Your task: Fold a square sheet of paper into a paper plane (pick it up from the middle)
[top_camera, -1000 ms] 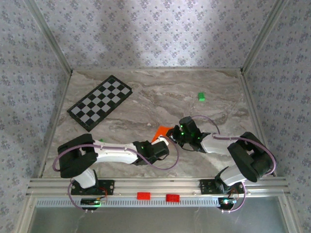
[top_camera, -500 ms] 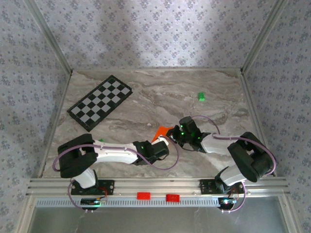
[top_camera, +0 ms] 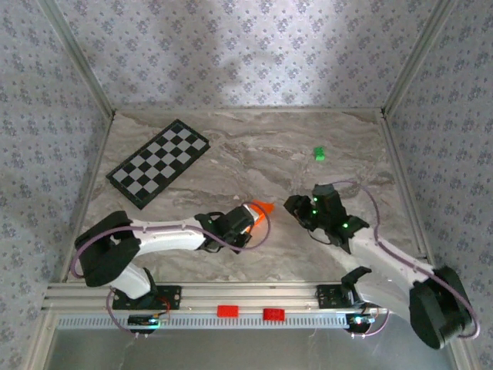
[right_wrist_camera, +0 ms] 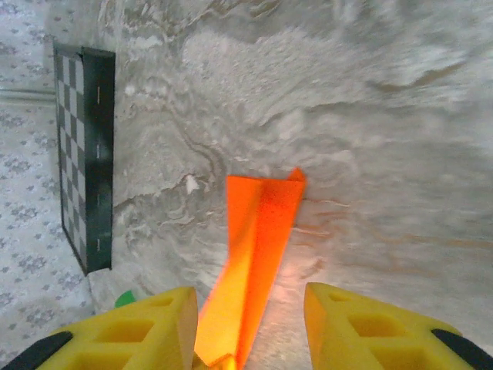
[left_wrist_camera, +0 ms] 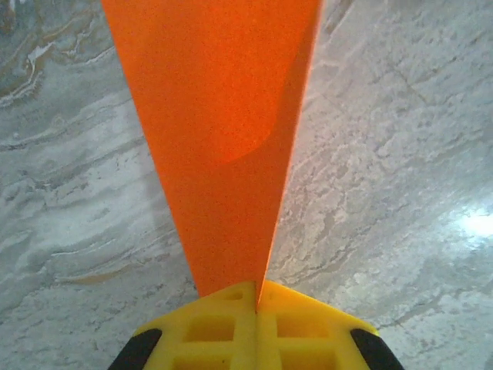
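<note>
Top external view puts the plane (top_camera: pixel 262 208) low in the middle of the tabletop (top_camera: pixel 254 154), clamped at its lower-left end by the left fingers (top_camera: pixel 249 216). Its long axis runs from lower left to upper right in the frame. The free end looks blunt and points right, toward the right fingers (top_camera: pixel 292 204), which sit just beside that tip without touching it.

Left wrist view confirms the grip. The two yellow fingers (left_wrist_camera: pixel 256 307) are pressed together on the orange paper (left_wrist_camera: pixel 223 139) at the bottom of the frame. The folded sheet rises straight up from them and widens toward the top edge, held on edge over the marble.

Right wrist view looks down the plane's length. The strip (right_wrist_camera: pixel 258 231) runs from the bottom centre up to a blunt folded corner just right of the middle. The yellow fingers stand apart at the lower left and lower right, and the right one is clearly off the paper. So these fingers are open and hold nothing.

The relation that matters for the next move is that the plane lies in line with the gap between the right fingers, directly ahead of them, lengthwise. The left arm carries it, and the right arm is the free one nearest the loose end. Which end is the true nose cannot be settled from these views.
</note>
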`<state>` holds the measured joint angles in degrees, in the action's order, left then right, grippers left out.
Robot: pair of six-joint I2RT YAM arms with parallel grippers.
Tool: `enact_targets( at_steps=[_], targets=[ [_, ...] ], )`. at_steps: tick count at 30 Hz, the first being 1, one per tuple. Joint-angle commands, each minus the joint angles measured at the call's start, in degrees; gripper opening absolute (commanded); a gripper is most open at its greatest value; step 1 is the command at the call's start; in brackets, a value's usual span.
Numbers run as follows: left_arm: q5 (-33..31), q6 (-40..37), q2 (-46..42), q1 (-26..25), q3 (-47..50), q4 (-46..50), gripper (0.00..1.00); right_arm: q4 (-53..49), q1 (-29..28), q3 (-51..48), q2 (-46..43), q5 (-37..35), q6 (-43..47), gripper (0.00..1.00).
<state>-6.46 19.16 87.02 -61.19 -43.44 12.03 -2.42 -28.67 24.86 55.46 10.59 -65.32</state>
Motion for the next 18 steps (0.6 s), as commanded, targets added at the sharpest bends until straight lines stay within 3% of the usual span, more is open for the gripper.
enact_targets(
  at_steps=[1,7,18],
  targets=[
    [12.9,2.5,-2.0,2.9,1.6,-4.5,0.00,-7.6,1.4,-3.2,-5.3,-3.0,1.6,0.45],
    [18.3,3.1,-1.9,6.0,2.5,-6.0,0.00,-7.4,2.0,-6.3,-10.0,-2.7,1.0,0.45],
    [25.0,4.6,1.6,8.3,3.1,-9.5,0.00,-3.2,1.8,-7.8,-7.4,0.7,1.2,0.46]
  ],
)
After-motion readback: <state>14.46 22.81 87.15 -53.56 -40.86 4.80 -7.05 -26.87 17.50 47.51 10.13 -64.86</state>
